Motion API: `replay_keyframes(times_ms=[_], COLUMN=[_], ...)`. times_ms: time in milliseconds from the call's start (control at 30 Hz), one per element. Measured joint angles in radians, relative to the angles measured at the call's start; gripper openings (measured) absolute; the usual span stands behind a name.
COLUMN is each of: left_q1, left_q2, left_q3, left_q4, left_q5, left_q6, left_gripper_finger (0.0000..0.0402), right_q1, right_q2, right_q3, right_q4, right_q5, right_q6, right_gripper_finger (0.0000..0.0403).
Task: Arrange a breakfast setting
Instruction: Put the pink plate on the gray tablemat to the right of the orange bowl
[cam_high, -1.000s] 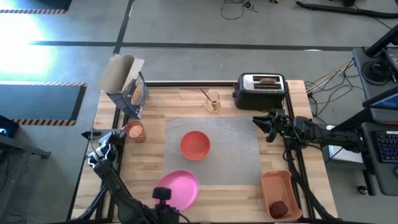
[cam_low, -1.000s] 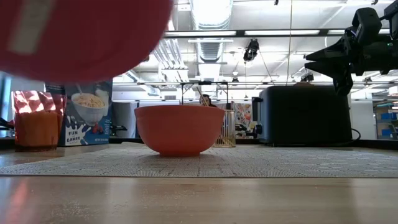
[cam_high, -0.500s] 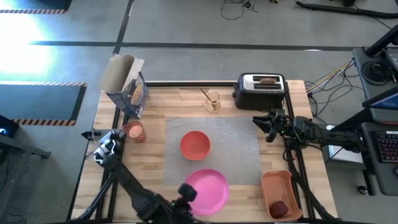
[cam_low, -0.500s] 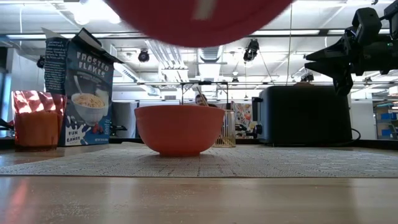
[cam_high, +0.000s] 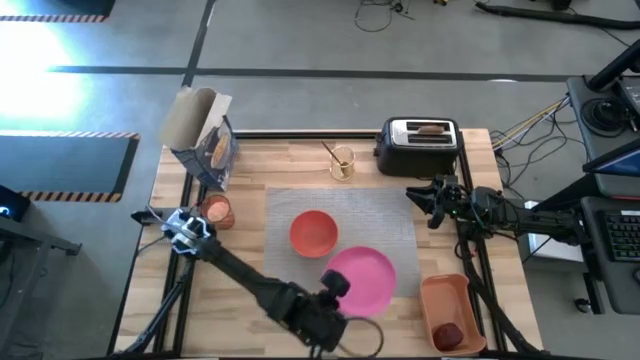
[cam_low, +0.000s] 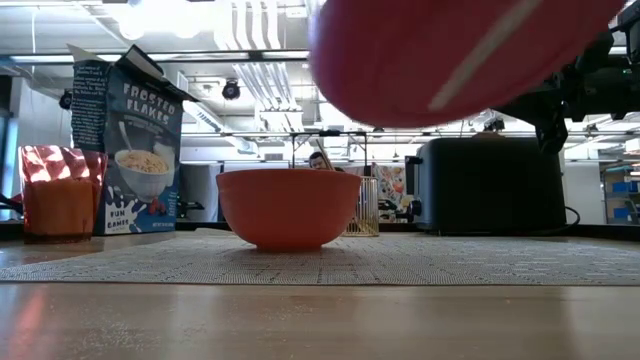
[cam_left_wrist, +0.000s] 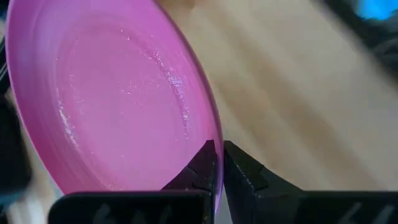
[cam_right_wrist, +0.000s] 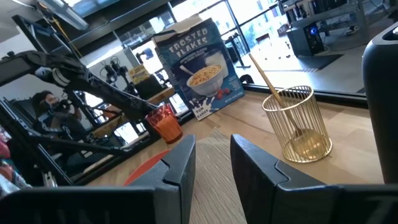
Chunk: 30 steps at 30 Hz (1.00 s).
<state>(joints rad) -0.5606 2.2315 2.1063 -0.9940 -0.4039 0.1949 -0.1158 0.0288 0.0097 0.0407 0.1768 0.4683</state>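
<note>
The plate (cam_high: 360, 280) has moved right since half a second ago — from the mat's near edge to just right of the bowl (cam_high: 314, 233), carried above the table (cam_high: 250, 180). The left gripper (cam_left_wrist: 217, 168) has its jaws pinched on the plate's rim. In the low view the plate (cam_low: 450, 55) hangs tilted, higher than the bowl (cam_low: 289, 207). The right gripper (cam_high: 425, 205) hovers in front of the toaster (cam_high: 420, 145), jaws a little apart, holding nothing. The toast (cam_high: 430, 128) sits in a toaster slot; the spoon (cam_high: 333, 155) stands in a wire holder (cam_right_wrist: 297, 124). The cup (cam_high: 216, 212) stands near the cereal box (cam_high: 205, 145) — the fruit (cam_high: 449, 334) lies in the tray (cam_high: 450, 295).
</note>
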Motion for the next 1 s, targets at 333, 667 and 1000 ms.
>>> replay_keyframes(times_ms=[333,667,1000], left_q1=[0.158,0.261,0.314], left_q2=[0.076,0.102,0.147], left_q3=[0.002,0.002,0.002], left_q4=[0.083,0.123,0.194], left_q5=[0.004,0.076,0.101], left_q6=[0.007,-0.047,-0.109], left_gripper_finger=[0.0005,0.0006,0.0007], right_q1=[0.000,0.000,0.000], right_q2=[0.000,0.000,0.000], right_q3=[0.000,0.000,0.000], right_q4=[0.000,0.000,0.000], right_q5=[0.000,0.000,0.000], right_q6=[0.000,0.000,0.000], right_gripper_finger=[0.0091,0.0091,0.0091])
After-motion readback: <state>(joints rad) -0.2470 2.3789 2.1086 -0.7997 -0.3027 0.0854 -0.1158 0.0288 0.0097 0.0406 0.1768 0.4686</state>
